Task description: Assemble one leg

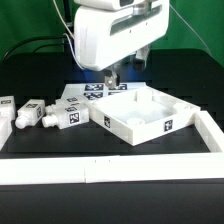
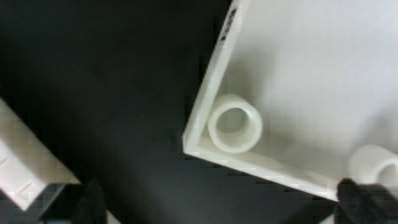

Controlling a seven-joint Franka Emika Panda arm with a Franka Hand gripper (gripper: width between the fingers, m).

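Observation:
Four small white tagged legs lie on the black table at the exterior view's left: two (image 1: 68, 117), one (image 1: 35, 113) and one at the edge (image 1: 5, 110). The wide white panel (image 1: 150, 118) sits in the middle. My gripper (image 1: 113, 78) hangs over the panel's back left corner, well away from the legs. In the wrist view the gripper (image 2: 217, 205) is open and empty. Its dark fingertips (image 2: 365, 195) stand wide apart over the panel's corner (image 2: 302, 90), close to a round socket (image 2: 237, 125). No leg shows in the wrist view.
The marker board (image 1: 85, 95) lies behind the legs, just left of my gripper. A low white border (image 1: 110, 170) runs along the table's front and right side. A second socket (image 2: 377, 160) sits near one fingertip. A white edge (image 2: 18, 150) shows at the wrist view's side.

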